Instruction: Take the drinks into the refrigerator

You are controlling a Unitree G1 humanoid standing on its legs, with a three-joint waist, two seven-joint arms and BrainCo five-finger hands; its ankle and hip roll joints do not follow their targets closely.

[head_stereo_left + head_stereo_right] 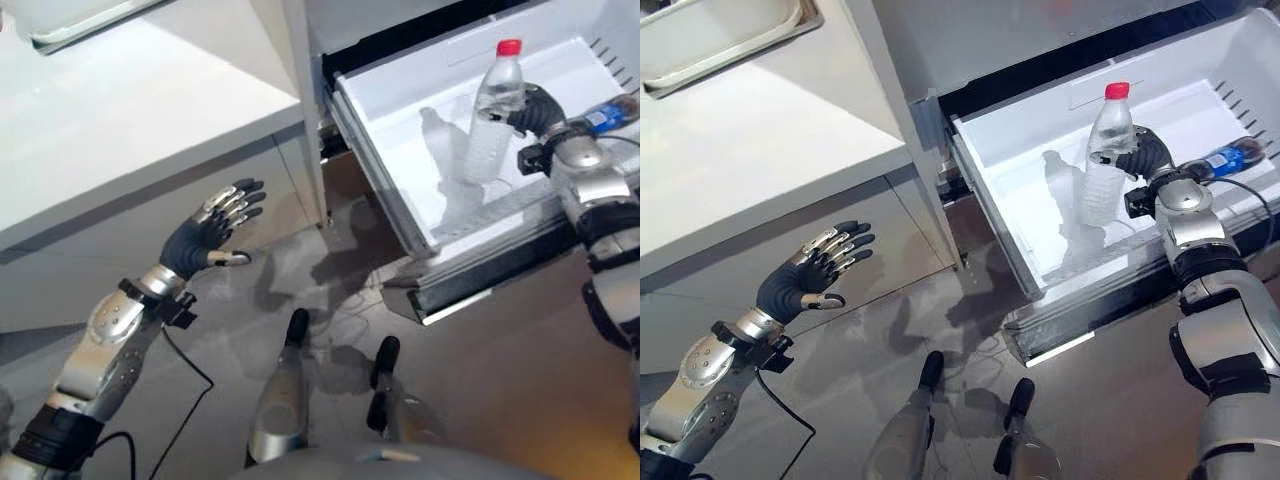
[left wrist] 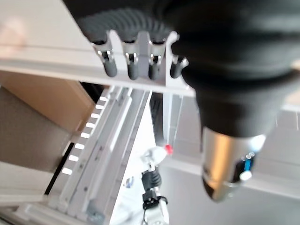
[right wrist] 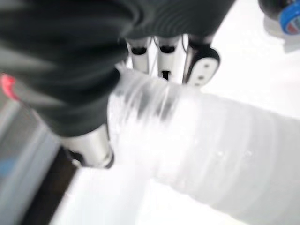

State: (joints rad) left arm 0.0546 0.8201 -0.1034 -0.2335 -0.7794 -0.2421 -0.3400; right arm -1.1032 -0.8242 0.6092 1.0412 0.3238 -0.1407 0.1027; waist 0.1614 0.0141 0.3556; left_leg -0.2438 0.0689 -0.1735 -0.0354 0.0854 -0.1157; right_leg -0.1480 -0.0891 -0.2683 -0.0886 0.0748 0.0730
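L hand (image 1: 205, 240) hangs open, fingers straight & spread, thumb apart, over bare grey floor (image 1: 250, 300) w/ room all round it; it holds nothing. Behind it a flat white counter (image 1: 120, 110), smooth, w/ a straight front edge & plain cabinet face below; a metal sink rim (image 1: 730, 45) shows at the far left corner. Just right of the counter's end, the white fridge drawer (image 1: 385, 175) is pulled out over the floor: smooth moulded plastic, raised side walls, rounded corners, slotted rail on its right wall, dark gap behind it. Its left wall stands near the cabinet end, floor open in front. Inside, drawer bottom is mostly bare on the left half. Clear water bottle (image 1: 490, 115), ribbed see-through plastic w/ red cap, stands upright over the drawer's middle-right; can't tell if its base touches the bottom. R hand (image 1: 535, 112) is wrapped round its waist from the right, fingers & thumb curled on it. Further right, a dark bottle w/ blue label (image 1: 1230, 158) lies on its side in the drawer, by the right wall.
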